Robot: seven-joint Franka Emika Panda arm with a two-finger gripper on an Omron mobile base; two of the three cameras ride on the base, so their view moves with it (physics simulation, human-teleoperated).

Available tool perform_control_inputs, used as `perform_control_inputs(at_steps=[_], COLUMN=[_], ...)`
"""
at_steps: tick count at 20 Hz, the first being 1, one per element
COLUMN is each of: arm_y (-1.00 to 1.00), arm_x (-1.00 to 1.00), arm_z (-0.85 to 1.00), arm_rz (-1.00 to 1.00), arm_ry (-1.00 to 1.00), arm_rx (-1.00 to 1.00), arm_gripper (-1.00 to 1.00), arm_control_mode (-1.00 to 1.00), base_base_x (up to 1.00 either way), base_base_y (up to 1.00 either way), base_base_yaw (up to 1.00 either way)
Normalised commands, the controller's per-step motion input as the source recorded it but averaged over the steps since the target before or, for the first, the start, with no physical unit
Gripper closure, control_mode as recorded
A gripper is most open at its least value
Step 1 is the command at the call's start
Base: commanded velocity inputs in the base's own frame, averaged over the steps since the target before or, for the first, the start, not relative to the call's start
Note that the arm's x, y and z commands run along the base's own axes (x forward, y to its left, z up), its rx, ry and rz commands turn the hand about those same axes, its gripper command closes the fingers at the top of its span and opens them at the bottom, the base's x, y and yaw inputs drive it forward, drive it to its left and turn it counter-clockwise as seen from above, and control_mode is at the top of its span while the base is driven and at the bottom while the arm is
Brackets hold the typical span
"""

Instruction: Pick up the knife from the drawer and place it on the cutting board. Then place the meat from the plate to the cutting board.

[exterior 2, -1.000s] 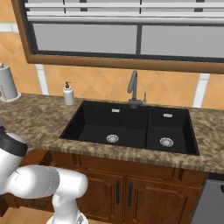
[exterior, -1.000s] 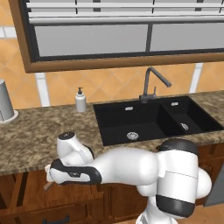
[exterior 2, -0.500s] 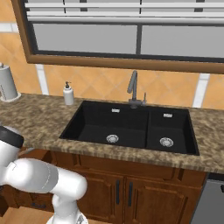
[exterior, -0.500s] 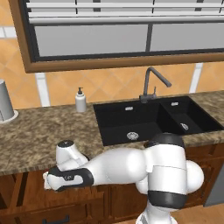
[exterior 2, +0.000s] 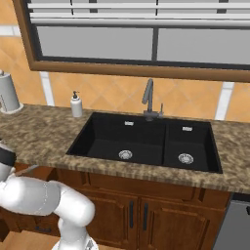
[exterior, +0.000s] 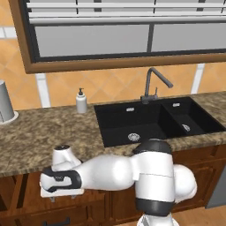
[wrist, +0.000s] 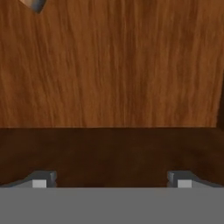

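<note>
Knife [wrist: 34, 4] tip at the far left corner of the drawer [wrist: 113, 65] floor in the hand view, bare wood grain across the middle, jaws wide apart and empty, fingertips [wrist: 40, 178] over the near edge.

Across the hand view, the drawer [wrist: 109, 65] floor is reddish-brown wood with fine streaked grain, and its wall at the lower part is a darker brown. At the upper left corner a small grey-tan tip, possibly the knife [wrist: 34, 4], stands out against the wood.

In the left base view, the countertop [exterior: 39, 132] is speckled brown-and-tan granite, the sink [exterior: 150, 121] is matte black with silver drains, and the faucet [exterior: 152, 86] is dark grey. The wall tiles [exterior: 110, 86] are orange in a diamond pattern with white strips. The soap bottle [exterior: 81, 101] is whitish with a dark pump. The cabinet doors [exterior 2: 146, 215] are glossy brown.
</note>
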Motion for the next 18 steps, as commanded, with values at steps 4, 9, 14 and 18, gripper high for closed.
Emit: perform_control_inputs(at_steps=[4, 9, 14, 18], arm_y=[0.04, 0.04, 0.02, 0.00], arm_x=[-0.52, -0.56, -0.74, -0.82], arm_z=[-0.07, -0.19, -0.49, -0.42], arm_rz=[0.00, 0.00, 0.00, 0.00], arm_ry=[0.14, 0.14, 0.06, 0.03], arm_rx=[0.00, 0.00, 0.00, 0.00], arm_gripper=[-1.00, -1.00, -1.00, -1.00], arm_control_mode=[-1.00, -1.00, -1.00, -1.00], base_base_x=[0.00, 0.00, 0.00, 0.00], base_base_y=[0.00, 0.00, 0.00, 0.00], base_base_yaw=[0.00, 0.00, 0.00, 0.00])
